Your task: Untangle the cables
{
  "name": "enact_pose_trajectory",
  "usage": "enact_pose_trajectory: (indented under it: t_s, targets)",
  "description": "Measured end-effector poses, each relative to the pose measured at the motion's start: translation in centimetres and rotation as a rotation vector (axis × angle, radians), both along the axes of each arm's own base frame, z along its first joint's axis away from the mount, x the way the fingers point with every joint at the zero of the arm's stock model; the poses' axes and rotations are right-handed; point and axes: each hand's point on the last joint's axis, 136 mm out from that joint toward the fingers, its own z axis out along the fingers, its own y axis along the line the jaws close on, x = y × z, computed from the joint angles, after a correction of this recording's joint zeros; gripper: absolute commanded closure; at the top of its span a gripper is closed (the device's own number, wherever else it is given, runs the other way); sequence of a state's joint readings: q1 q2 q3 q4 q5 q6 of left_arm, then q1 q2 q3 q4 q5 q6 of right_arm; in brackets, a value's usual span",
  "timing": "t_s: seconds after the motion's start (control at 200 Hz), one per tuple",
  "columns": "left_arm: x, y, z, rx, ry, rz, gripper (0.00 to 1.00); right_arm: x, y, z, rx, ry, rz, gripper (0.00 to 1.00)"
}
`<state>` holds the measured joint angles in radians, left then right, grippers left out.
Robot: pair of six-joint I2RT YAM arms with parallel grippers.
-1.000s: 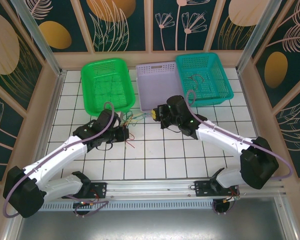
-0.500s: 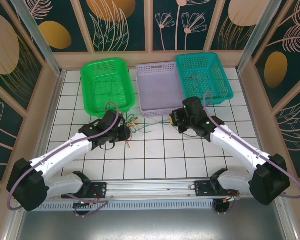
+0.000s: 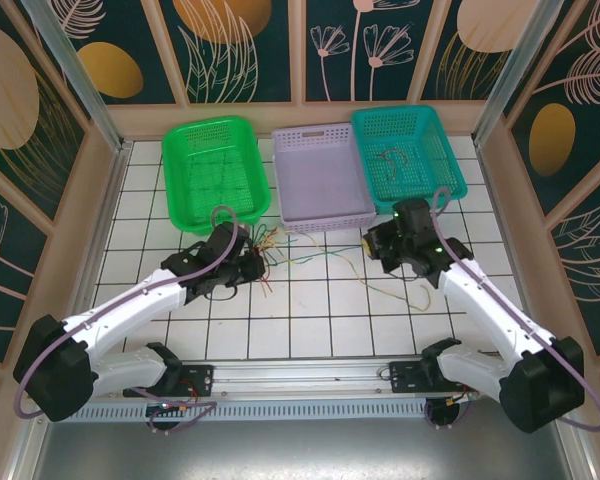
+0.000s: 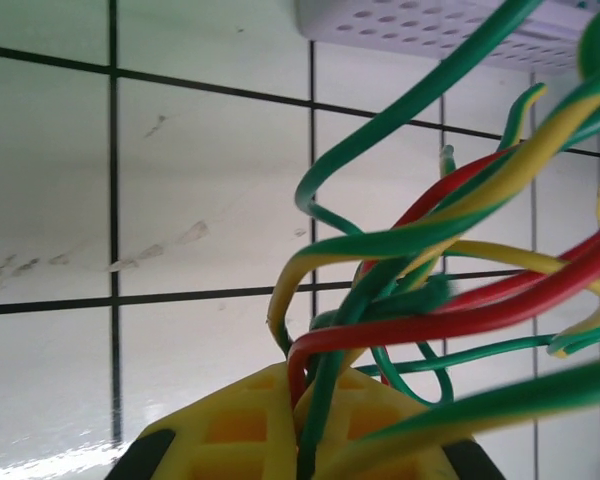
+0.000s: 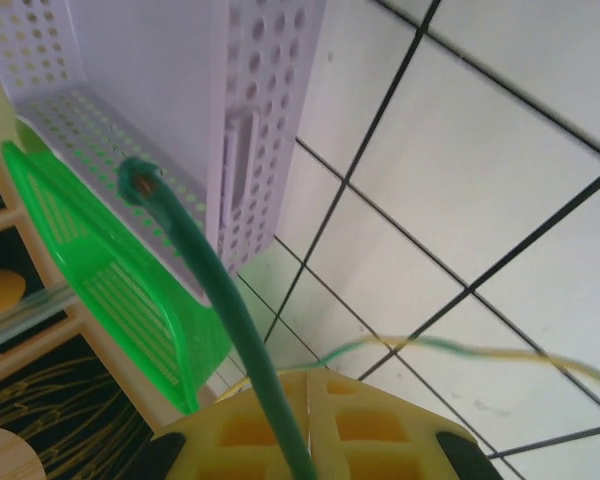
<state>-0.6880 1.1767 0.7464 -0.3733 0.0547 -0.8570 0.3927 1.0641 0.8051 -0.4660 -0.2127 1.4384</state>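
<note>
Right gripper point(image 3: 372, 243) has pulled rightward from left gripper point(image 3: 252, 262), both clamped: left pins the cables point(image 3: 272, 243) bunched at its tips as anchor, right drags one green wire point(image 3: 325, 255) taut, likely to free it.

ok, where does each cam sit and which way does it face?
Top external: above and behind the bases, looking down on the white tiled table; white left arm and right arm show.
Left wrist: wrist-mounted, facing low across the tiles; left jaws shut on a tangle of thin green, yellow and red cables.
Right wrist: wrist-mounted, facing the green plastic basket; right jaws shut on a thin green cable.
Shared: all three show the lilac perforated plastic basket.
</note>
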Motion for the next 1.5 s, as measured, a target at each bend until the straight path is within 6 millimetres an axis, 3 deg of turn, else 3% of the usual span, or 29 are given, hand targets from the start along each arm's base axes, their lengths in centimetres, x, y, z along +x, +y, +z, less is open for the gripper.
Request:
enact_pose_trajectory:
  t_s: [0.16, 0.305, 0.43, 0.53, 0.611, 0.676, 0.761, 0.821, 0.961, 1.091, 1.246, 1.371, 1.496]
  targets:
    - [0.0, -1.3, 1.1, -0.088, -0.021, -0.016, 0.94, 0.5, -2.1, 0.2, -0.017, -0.017, 0.002, 1.0]
    - [-0.8, -1.3, -0.4, -0.104, 0.016, -0.017, 0.93, 0.8, -1.3, -0.3, -0.016, -0.008, 0.07, 1.0]
    - [-1.6, -0.6, -1.7, -0.134, 0.058, 0.028, 0.81, 0.8, -0.2, -1.3, -0.045, 0.009, 0.131, 1.0]
    - [-2.1, 0.1, -1.9, -0.202, 0.066, 0.088, 0.78, 1.0, 0.5, -0.5, -0.057, -0.02, 0.163, 1.0]
    - [-2.1, 1.0, -1.7, -0.257, 0.058, 0.155, 0.68, 1.4, 0.1, -0.1, -0.082, -0.044, 0.15, 1.0]
    - [-2.2, 2.5, -2.9, -0.26, 0.081, 0.233, 0.71, 2.0, -1.4, 0.0, -0.119, -0.061, 0.099, 1.0]
    - [-2.9, 3.7, -4.7, -0.241, 0.132, 0.294, 0.88, 2.5, -2.6, 0.5, -0.141, -0.084, 0.058, 1.0]
    - [-3.2, 4.0, -5.3, -0.233, 0.157, 0.315, 0.9, 2.5, -2.8, 0.6, -0.146, -0.09, 0.056, 1.0]
    - [-3.2, 3.8, -5.3, -0.237, 0.162, 0.31, 0.67, 2.6, -2.7, 0.0, -0.163, -0.084, 0.079, 1.0]
    - [-2.5, 2.2, -4.2, -0.228, 0.167, 0.239, 0.57, 2.9, -2.6, -0.7, -0.188, -0.073, 0.107, 1.0]
    - [-1.1, -2.4, -2.3, -0.204, 0.167, 0.113, 0.55, 3.2, -2.6, -0.4, -0.205, -0.092, 0.131, 1.0]
    - [-0.7, -5.2, -2.9, -0.139, 0.185, 0.056, 0.59, 3.2, -2.6, -0.4, -0.211, -0.097, 0.138, 1.0]
    - [-0.2, -6.4, -4.2, -0.072, 0.212, 0.044, 0.62, 3.2, -2.6, -0.3, -0.21, -0.097, 0.137, 1.0]
